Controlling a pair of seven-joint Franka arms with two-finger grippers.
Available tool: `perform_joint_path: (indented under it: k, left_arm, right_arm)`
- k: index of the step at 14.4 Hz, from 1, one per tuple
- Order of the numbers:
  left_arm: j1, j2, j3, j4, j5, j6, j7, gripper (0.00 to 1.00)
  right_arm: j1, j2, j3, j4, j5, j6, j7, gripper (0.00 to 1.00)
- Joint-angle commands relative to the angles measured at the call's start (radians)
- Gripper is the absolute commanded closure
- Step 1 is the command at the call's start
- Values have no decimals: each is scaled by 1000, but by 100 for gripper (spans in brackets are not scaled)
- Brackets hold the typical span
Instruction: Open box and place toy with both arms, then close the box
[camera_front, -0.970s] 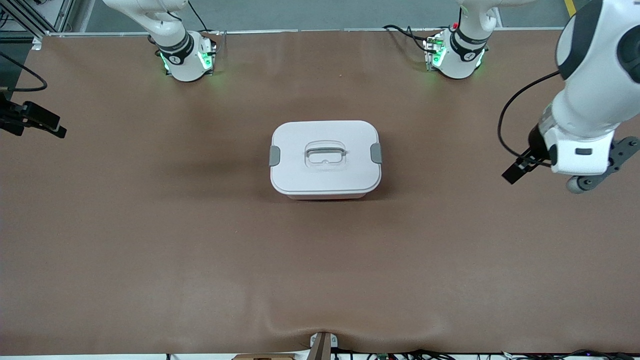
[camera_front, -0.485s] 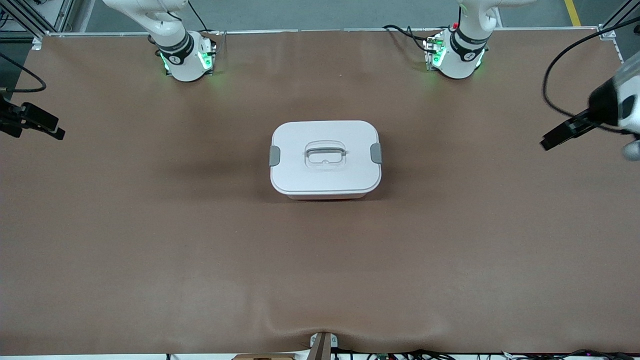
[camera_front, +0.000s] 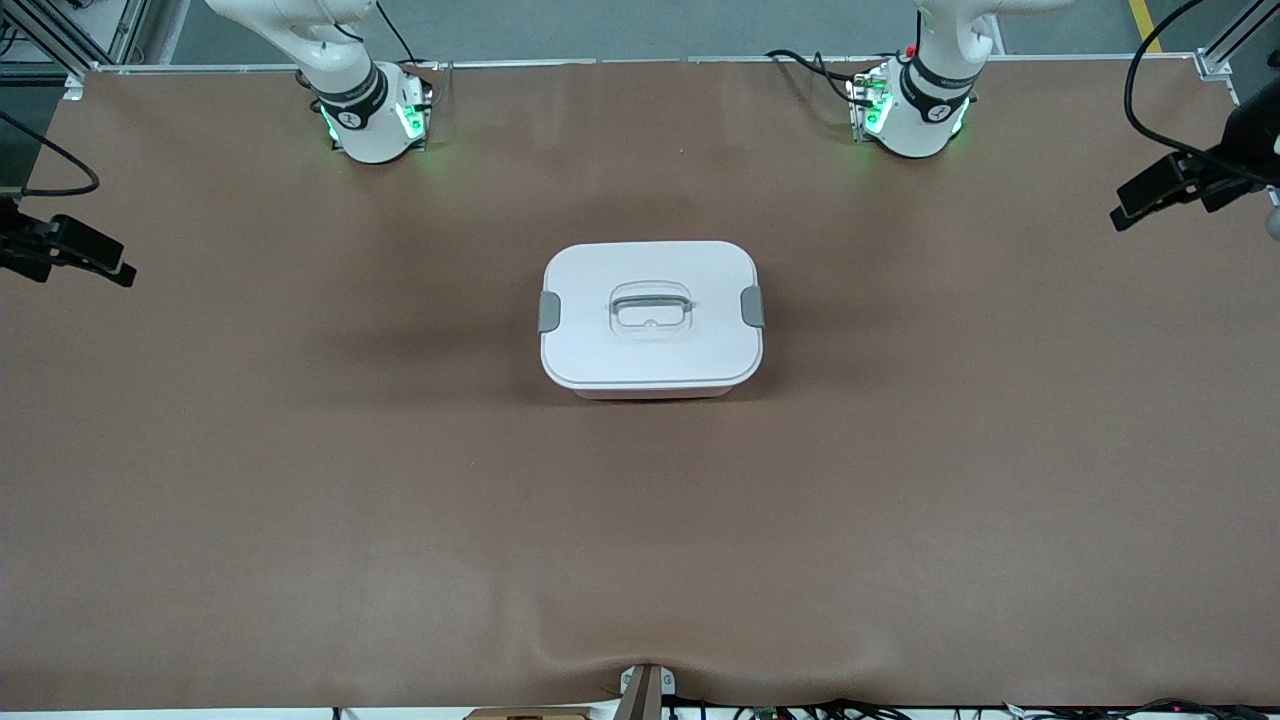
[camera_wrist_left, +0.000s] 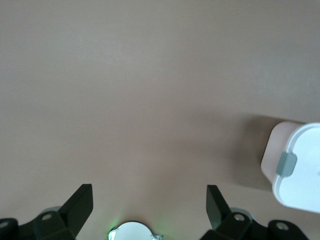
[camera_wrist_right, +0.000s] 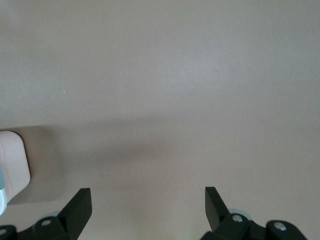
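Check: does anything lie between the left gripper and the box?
Nothing: the front view shows only bare table between the open left gripper and the box.

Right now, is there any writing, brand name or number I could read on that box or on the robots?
Box: none, the white lid is plain.
Black bands on the two robot bases: each carries a small white mark, too small to read.
Table: no text.
Both wrist views: no text.
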Motion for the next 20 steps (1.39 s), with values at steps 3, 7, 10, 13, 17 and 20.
perform_joint_path:
  k: [3,7,10,13,17,20]
  left_arm:
    - [-11,-37,21,-52,-14,8,68,0]
    - [-12,-33,21,-50,-5,34,90,0]
    - [-23,-27,20,-50,-2,40,116,0]
    - [-26,-25,20,-50,0,40,118,0]
    - [-26,-25,20,-50,0,40,124,0]
    - [-26,-25,20,-48,0,38,122,0]
  right_arm:
    - [-6,1,14,16,0,-10,0,0]
    - [7,1,17,14,0,-10,0,0]
    - [2,1,16,14,0,-10,-1,0]
    - [1,1,17,14,0,-8,-1,0]
    - [1,1,16,13,0,-11,-1,0]
    - [-2,1,16,13,0,-11,-1,0]
